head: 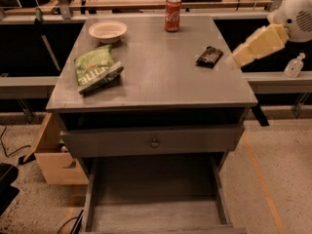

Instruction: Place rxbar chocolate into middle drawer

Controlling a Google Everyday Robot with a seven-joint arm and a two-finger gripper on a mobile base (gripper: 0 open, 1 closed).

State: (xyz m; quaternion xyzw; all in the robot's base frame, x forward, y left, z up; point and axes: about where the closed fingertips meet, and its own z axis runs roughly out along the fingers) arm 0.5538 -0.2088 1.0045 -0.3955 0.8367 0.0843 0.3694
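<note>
The rxbar chocolate [209,56] is a small black bar with white lettering, lying flat near the right edge of the grey table top [156,77]. The middle drawer [156,213] is pulled out below, a deep grey box showing a bare plank floor. My gripper [240,56] is cream-coloured and reaches in from the upper right on a white arm [295,11]. It hovers just right of the bar, at the table's right edge, and holds nothing that I can see.
A green chip bag [96,73] lies at the left, a white bowl [107,30] at the back left, a red soda can [172,14] at the back. A closed drawer front with a round knob [154,143] sits above the open drawer. A cardboard box [53,160] stands at the floor's left.
</note>
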